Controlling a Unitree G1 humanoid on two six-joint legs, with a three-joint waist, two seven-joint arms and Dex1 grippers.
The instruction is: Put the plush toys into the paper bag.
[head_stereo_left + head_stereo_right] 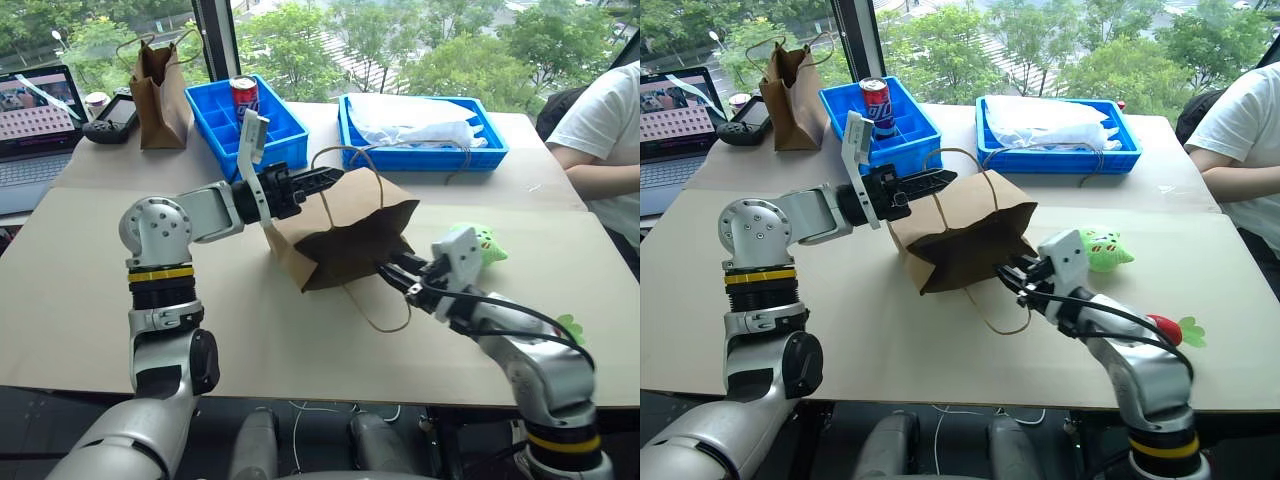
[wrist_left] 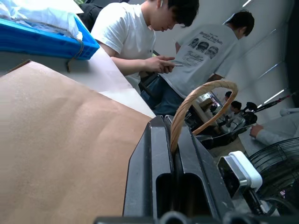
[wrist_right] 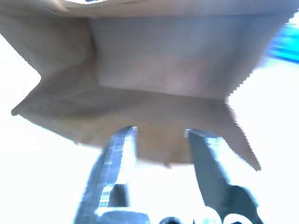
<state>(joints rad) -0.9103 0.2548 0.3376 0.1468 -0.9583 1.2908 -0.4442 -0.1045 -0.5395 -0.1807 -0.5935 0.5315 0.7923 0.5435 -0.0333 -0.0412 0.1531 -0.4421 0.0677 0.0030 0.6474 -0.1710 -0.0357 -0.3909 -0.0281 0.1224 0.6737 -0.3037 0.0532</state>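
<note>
The paper bag point(image 1: 345, 235) lies tipped on the table with its dark mouth facing my right arm. My left gripper point(image 2: 171, 122) is shut on the bag's cord handle point(image 2: 205, 88) and holds that upper edge up. My right gripper point(image 3: 159, 133) is open just in front of the mouth, with nothing between its fingers, and bare brown paper shows inside the bag point(image 3: 177, 60). The light green plush toy point(image 1: 490, 243) sits on the table right behind my right wrist. The red plush toy point(image 1: 1165, 328) with green leaves lies further right, beside my right forearm.
A narrower, darker bag point(image 1: 160, 85) stands at the back left beside a laptop point(image 1: 35, 120) and a handheld console point(image 1: 112, 118). A blue crate point(image 1: 275, 135) holds a can point(image 1: 245, 95). A blue tray point(image 1: 420, 155) holds white plastic. A person point(image 1: 605, 130) sits at the table's right.
</note>
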